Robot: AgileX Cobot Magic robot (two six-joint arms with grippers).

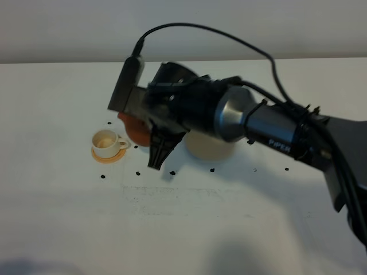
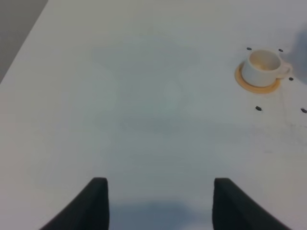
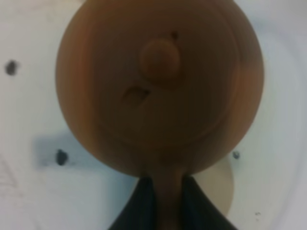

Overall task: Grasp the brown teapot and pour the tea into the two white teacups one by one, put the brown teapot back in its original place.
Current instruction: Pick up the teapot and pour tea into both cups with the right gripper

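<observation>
Grip on brown teapot point(image 3: 160, 86) handle, right end effector point(image 3: 167, 191) pinched around it; centre spout over white teacup point(image 1: 106, 140), then tilt slowly.

Right arm point(image 1: 229, 117) covers most of the brown teapot point(image 1: 136, 133), only a reddish edge showing; beige disc point(image 1: 209, 149) beside the teapot partly covered, far rim unseen.

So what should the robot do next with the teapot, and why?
Probably tip the brown teapot toward the white teacup: the right end effector is shut on its handle, and the pot is just beside that cup.
</observation>
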